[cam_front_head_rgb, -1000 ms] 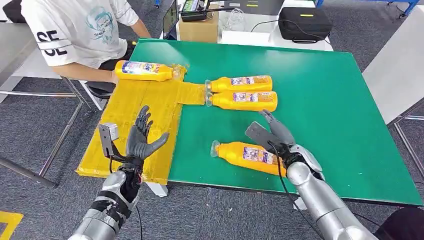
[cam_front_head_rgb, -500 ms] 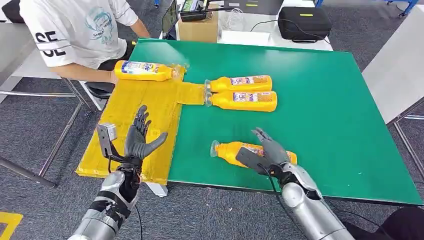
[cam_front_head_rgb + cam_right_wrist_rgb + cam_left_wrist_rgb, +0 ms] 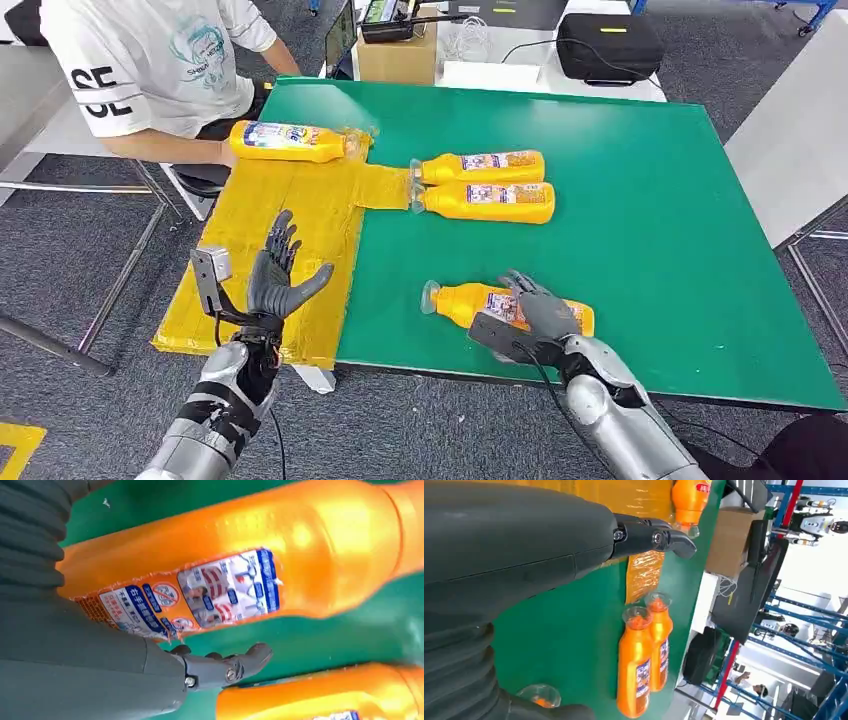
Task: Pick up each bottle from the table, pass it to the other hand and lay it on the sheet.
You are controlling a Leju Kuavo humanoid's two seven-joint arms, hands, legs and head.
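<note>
My right hand settles over the nearest bottle, fingers not yet clenched, while my left hand waits released above the sheet; next, grip and lift.

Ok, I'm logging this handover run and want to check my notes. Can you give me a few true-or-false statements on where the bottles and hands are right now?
1. One bottle lies on the yellow sheet. True.
2. The right hand is over the nearest bottle on the green table. True; it does not grip it yet.
3. The left hand holds a bottle. False: it is open and holds nothing, raised over the sheet.
4. The two bottles in the middle stand upright. False: they lie on their sides, side by side.
5. A person sits at the table's far left corner. True.
</note>
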